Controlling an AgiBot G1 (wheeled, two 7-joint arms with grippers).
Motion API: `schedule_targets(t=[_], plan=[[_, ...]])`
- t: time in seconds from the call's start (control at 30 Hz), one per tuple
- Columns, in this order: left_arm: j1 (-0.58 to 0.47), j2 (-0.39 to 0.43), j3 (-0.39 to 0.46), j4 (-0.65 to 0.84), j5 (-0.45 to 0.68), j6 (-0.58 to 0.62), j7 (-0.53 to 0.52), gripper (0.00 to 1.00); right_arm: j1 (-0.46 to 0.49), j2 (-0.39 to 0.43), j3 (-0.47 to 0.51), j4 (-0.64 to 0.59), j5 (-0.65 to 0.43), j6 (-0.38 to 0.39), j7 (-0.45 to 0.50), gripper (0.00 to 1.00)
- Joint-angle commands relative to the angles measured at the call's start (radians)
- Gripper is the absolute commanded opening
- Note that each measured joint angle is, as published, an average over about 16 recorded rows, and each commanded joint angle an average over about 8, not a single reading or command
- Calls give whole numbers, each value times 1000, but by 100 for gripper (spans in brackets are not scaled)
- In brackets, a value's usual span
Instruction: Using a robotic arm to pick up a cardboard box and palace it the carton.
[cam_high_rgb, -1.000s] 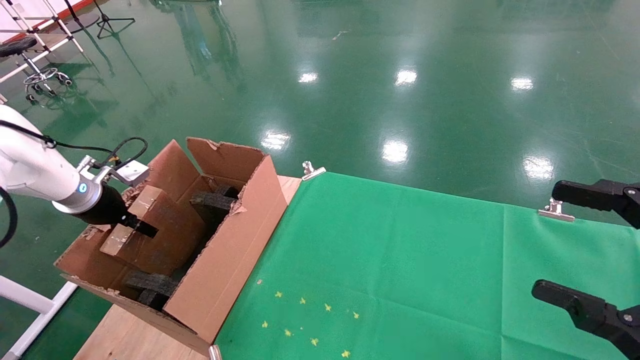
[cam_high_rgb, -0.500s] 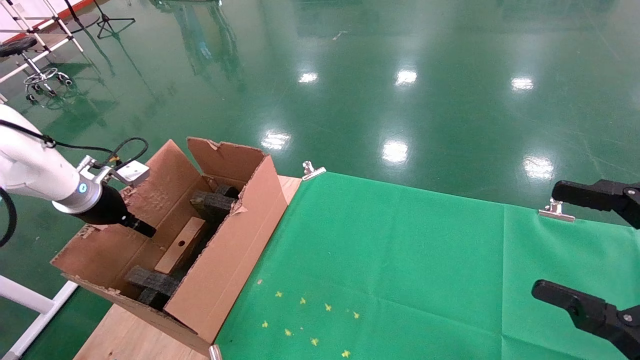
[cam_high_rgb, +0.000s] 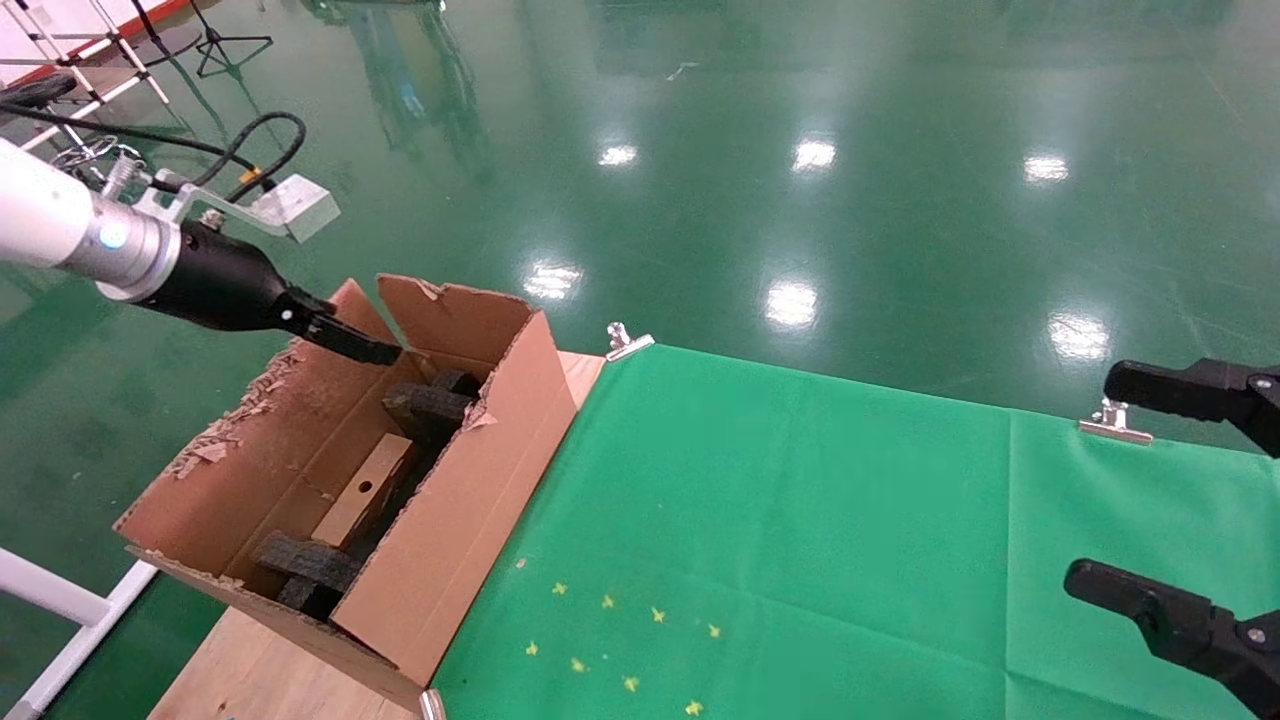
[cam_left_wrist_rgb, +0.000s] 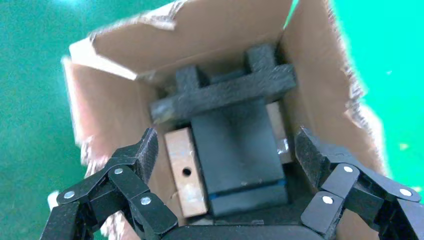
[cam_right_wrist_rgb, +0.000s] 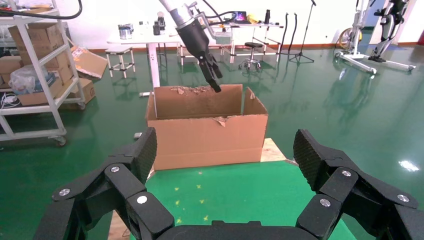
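Glossy green floor (cam_high_rgb: 850, 120) spreads behind a wooden table (cam_high_rgb: 250, 670) partly covered by a green cloth (cam_high_rgb: 800, 520). On the table's bare end stands the carton (cam_high_rgb: 450, 520), its ragged flaps up. The cardboard box (cam_high_rgb: 365, 490) lies down inside it, narrow face with the round hole upward, wedged beside a dark block and between black foam blocks (cam_high_rgb: 430, 405) at either end. In the left wrist view the cardboard box (cam_left_wrist_rgb: 186, 170) sits straight below the left claw (cam_left_wrist_rgb: 227, 150), well apart from it, nearer the finger (cam_left_wrist_rgb: 142, 155) on one side. That claw (cam_high_rgb: 385, 352), on the white robotic arm (cam_high_rgb: 60, 220), hangs released and empty above the carton's far end, its tips close over the rim. Off at the cloth's other end the right claw (cam_high_rgb: 1090, 480) is parked, spread wide with nothing in it.
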Motion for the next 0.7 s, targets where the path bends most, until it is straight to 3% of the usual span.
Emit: schedule_targets(t=[0.03, 0.23, 0.7], plan=[[-15, -8, -1, -23, -4, 28, 2, 100, 0, 0, 0, 0, 0, 0, 0, 100], [22, -17, -38, -75, -45, 48, 19, 100, 0, 0, 0, 0, 0, 0, 0, 100], [249, -59, -243, -322, -263, 98, 110, 100, 0, 0, 0, 0, 0, 0, 0, 100]])
